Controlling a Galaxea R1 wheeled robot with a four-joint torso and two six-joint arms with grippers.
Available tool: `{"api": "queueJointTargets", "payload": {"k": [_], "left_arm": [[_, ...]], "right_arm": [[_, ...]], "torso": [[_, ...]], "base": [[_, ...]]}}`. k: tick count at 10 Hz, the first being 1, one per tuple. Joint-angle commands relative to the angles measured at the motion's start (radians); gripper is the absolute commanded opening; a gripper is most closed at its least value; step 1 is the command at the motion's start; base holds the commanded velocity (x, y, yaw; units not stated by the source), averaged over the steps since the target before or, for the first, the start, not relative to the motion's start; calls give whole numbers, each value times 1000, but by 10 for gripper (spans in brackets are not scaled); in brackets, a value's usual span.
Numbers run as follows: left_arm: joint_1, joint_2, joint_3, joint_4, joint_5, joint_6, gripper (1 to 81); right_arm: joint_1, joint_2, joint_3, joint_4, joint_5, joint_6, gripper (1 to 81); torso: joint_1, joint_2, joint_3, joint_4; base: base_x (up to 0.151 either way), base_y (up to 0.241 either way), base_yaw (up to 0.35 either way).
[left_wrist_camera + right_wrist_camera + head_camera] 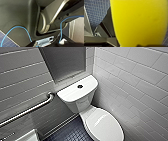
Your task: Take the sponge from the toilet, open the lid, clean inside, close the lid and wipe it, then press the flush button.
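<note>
Pinching the sponge [139, 22] over the floor tiles [96, 10], the right gripper [142, 45] faces a toilet [82, 105] whose lid [103, 124] lies shut, long axis running straight out from the flush button [80, 86].

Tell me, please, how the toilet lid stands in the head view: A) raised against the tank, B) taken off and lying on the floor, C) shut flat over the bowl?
C: the lid lies flat over the bowl, in front of the tank.
</note>
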Motion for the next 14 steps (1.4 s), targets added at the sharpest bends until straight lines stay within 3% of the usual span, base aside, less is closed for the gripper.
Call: {"api": "queueJointTargets", "payload": {"k": [1, 6, 7, 8, 11, 13, 14], "left_arm": [[23, -7, 18, -6, 79, 9, 811], [25, 16, -51, -1, 80, 9, 811], [25, 16, -89, -4, 80, 9, 811], [26, 15, -102, -3, 82, 9, 811], [31, 40, -175, -15, 79, 7, 811], [43, 111, -279, -17, 79, 4, 811], [54, 149, -338, -15, 79, 2, 811]], "right_arm": [[-42, 26, -46, -42, -51, -3, 10], [-93, 163, -139, -66, -49, -3, 10], [-104, 205, -190, -63, -49, -3, 10], [-110, 232, -219, -65, -49, -3, 10], [-122, 321, -342, -159, -62, -23, 10], [-119, 381, -464, -210, -65, -23, 10], [-116, 407, -513, -233, -66, -25, 10]], "torso": [[-64, 99, 96, 0], [-182, 277, 273, 0], [-268, 411, 280, 0], [-227, 344, 238, 0], [-291, 443, 257, 0], [-336, 513, 358, 0], [-354, 540, 374, 0]], "base": [[0, 0, 0], [0, 0, 0], [0, 0, 0], [0, 0, 0], [0, 0, 0], [0, 0, 0], [0, 0, 0]]}}
